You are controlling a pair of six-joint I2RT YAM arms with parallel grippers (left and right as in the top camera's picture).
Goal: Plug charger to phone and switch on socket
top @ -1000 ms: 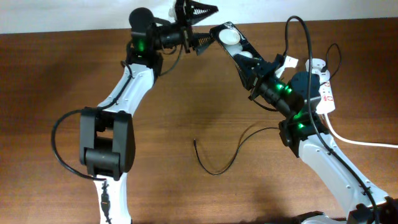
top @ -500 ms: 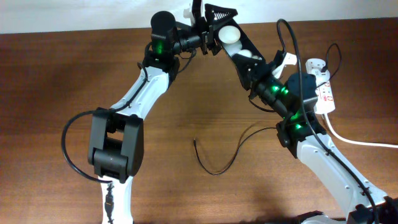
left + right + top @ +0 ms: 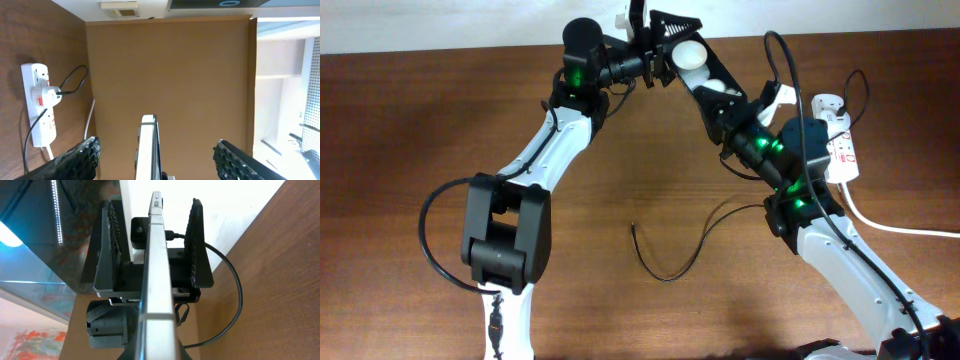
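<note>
The phone (image 3: 698, 68), black with two white round spots, is held up in the air by my right gripper (image 3: 722, 108), which is shut on its lower end. My left gripper (image 3: 660, 35) is open and straddles the phone's free end, with gaps on both sides. In the left wrist view the phone (image 3: 148, 147) is edge-on between the spread fingers (image 3: 156, 149). In the right wrist view the phone (image 3: 157, 280) is also edge-on. The charger cable (image 3: 670, 268) lies loose on the table, its tip near the middle. The socket (image 3: 842, 150) lies at the right with the white adapter (image 3: 825, 104) plugged in.
The socket's thick white cord (image 3: 895, 228) runs off to the right edge. The socket (image 3: 37, 112) and adapter (image 3: 46, 95) also show in the left wrist view. A white wall borders the table's far edge (image 3: 440, 50).
A second ago my left gripper was left of the phone. It has moved right and now straddles the phone's free end. Nothing has shifted in the last half second.
</note>
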